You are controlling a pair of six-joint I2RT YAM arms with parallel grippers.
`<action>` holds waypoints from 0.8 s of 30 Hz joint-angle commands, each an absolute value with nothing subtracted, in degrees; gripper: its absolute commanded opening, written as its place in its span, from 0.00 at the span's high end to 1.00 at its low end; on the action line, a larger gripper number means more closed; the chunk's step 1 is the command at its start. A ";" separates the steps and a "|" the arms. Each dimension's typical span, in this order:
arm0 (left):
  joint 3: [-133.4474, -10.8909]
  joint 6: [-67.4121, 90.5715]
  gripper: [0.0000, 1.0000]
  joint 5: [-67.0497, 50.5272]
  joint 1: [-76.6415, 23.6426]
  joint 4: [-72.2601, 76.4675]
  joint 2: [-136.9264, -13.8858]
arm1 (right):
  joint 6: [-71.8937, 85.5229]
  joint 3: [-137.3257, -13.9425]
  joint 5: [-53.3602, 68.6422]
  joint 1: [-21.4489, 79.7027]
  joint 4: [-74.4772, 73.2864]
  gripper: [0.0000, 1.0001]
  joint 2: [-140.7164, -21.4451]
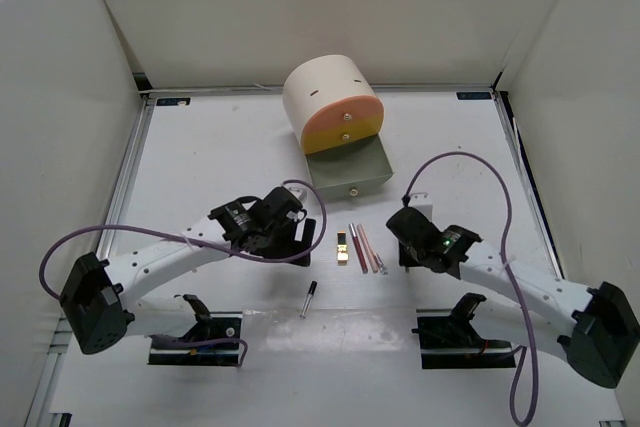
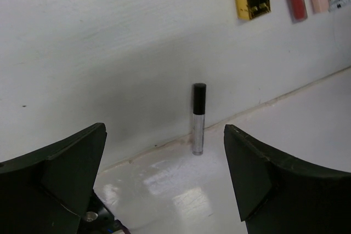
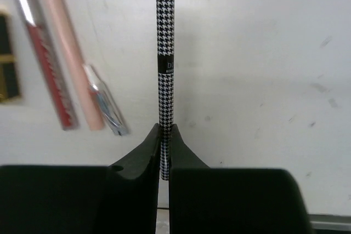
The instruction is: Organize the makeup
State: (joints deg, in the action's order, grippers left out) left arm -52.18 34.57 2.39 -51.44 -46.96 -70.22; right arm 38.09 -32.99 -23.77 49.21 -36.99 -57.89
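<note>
Right jaws: shut tight on the near end of a thin black-and-white houndstooth pencil (image 3: pixel 165 53). In the right wrist view the pencil runs straight out ahead of the jaws over the white surface (image 1: pixel 220 157). We cannot tell whether its far end touches the surface.

Left jaws: wide open, holding nothing. In the left wrist view a silver tube with a black cap (image 2: pixel 198 119) lies ahead of them, in line with the gap and untouched. From above it lies alone, nearer the arm bases.

We note four items lying side by side on the surface between the two arms. From left to right in the top view they are:
- a gold-and-black case (image 1: pixel 343 247)
- a red stick (image 1: pixel 356 245)
- a pale pink stick (image 1: pixel 367 245)
- a clear-tipped tube (image 1: pixel 379 263), set slightly askew beside the pink stick

This row lies just left of the held pencil in the right wrist view and is not in contact with it.

The cream cylindrical box (image 1: pixel 325 92) stands towards the far side of the surface. Its orange drawer (image 1: pixel 345 127) is pushed in, and its grey-green drawer (image 1: pixel 352 169) is pulled out towards the row. We cannot make out any contents.
</note>
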 commanded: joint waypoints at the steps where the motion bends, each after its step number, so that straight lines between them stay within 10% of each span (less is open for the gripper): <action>1: -48.97 36.82 0.02 -2.43 -53.96 -45.36 -67.50 | 36.58 -41.90 -34.44 49.22 -37.11 1.00 -53.44; 13: -48.42 39.81 0.04 1.67 -63.72 -40.96 -75.23 | 34.42 -57.65 -40.06 44.13 -5.63 1.00 -75.92; 24: -46.50 40.78 0.28 3.95 -65.57 -38.67 -77.69 | 49.57 -60.99 -41.83 41.83 2.72 0.88 -88.06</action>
